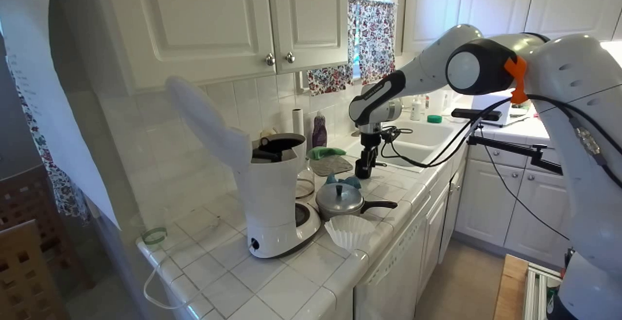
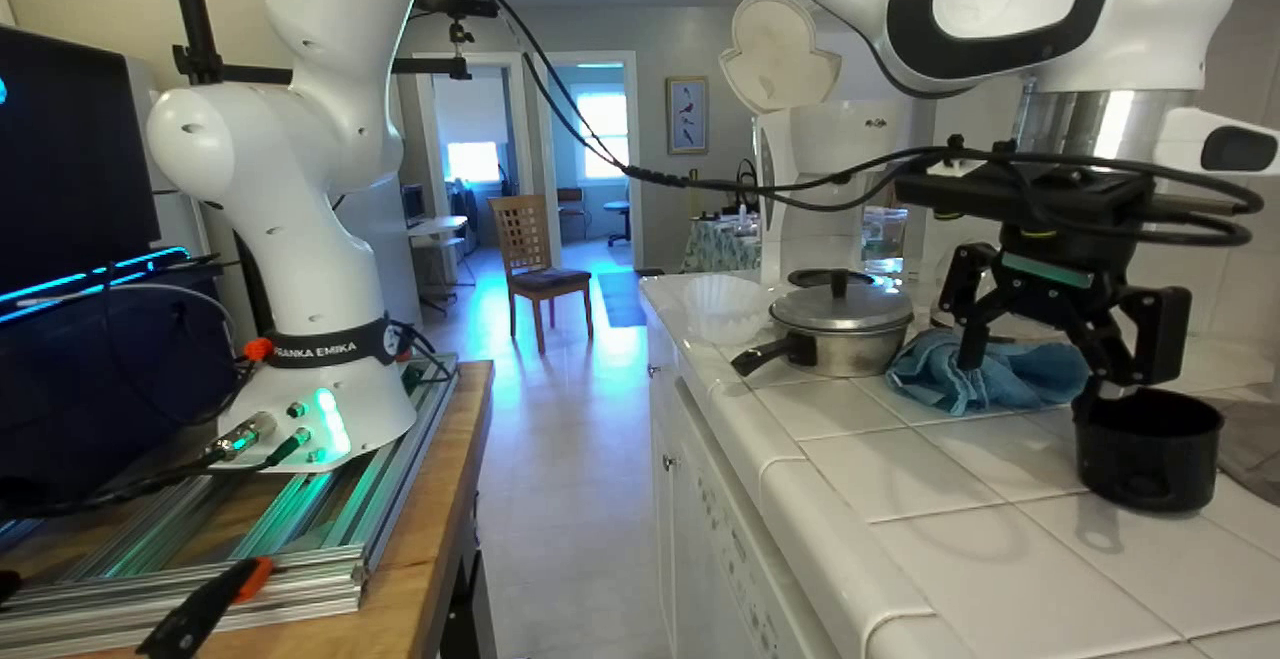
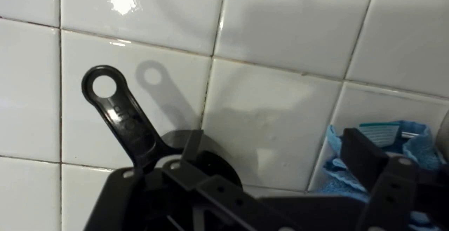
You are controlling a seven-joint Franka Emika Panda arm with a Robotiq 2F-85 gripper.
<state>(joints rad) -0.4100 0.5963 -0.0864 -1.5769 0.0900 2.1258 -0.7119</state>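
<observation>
A black measuring cup [image 2: 1148,454] stands on the white tiled counter. Its handle [image 3: 121,115] with a round hole points up-left in the wrist view. My gripper [image 2: 1035,371] is open with nothing between its fingers, and in the wrist view the fingers [image 3: 273,140] stand wide apart. One finger is at the cup's rim and hides part of the cup; I cannot tell whether it touches. The other finger is over or near a crumpled blue cloth [image 2: 985,374]. In an exterior view the gripper [image 1: 368,157] is low over the counter, and the cup is hard to tell from it.
A lidded metal pot [image 1: 339,199] with a black handle stands beside the cloth. A paper coffee filter [image 1: 351,231] and a white coffee maker [image 1: 272,208] with raised lid are near. A grey mat [image 1: 331,165], green cloth [image 1: 324,152] and sink [image 1: 418,152] lie beyond.
</observation>
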